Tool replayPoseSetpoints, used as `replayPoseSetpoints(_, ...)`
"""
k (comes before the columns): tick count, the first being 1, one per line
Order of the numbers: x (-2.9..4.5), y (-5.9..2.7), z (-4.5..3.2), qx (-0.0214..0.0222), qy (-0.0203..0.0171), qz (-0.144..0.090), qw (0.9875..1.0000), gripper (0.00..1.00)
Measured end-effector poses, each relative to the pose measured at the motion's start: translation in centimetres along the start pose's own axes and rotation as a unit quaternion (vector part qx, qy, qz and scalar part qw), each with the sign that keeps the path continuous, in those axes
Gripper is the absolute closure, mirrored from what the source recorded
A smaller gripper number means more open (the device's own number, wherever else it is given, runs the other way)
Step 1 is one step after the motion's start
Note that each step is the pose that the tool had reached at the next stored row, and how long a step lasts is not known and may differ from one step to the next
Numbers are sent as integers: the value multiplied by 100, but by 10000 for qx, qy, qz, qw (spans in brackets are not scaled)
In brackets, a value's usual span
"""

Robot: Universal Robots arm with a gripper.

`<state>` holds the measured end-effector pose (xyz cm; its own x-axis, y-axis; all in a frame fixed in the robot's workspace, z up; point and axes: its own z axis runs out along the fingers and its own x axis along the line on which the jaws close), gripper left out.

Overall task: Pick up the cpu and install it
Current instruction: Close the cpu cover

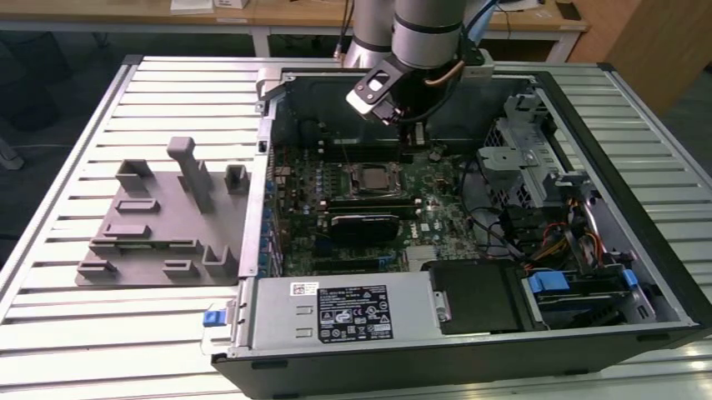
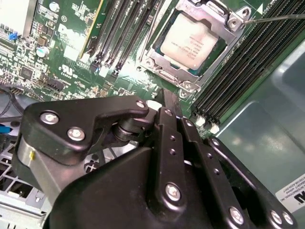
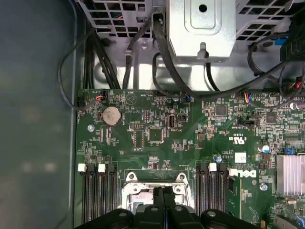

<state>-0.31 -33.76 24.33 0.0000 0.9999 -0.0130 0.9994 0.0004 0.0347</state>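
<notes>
While the gripper (image 2: 167, 106) hangs over the board (image 1: 445, 218), its black metal fingers together and empty, the cpu (image 2: 188, 42) lies in its socket, at seven o'clock from the fingertips in the exterior view. Placement looks done. What is left calls for flush seating under the steel frame (image 2: 229, 21). The cpu's lid is flat, square and matte silver-grey.

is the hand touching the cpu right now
Apart. In the second wrist view the cpu lies bare in its socket, and the shut hand ends short of it, with green board between.
</notes>
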Motion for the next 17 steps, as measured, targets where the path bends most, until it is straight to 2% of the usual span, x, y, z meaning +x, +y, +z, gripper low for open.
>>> replayPoseSetpoints(3,0,-12,1,0,0,1,10000,89)
replayPoseSetpoints(5,0,-55,5,0,0,0,10000,89)
replayPoseSetpoints(10,1,-186,78,14,0,0,10000,89)
replayPoseSetpoints(17,-1,-271,162,50,0,0,10000,89)
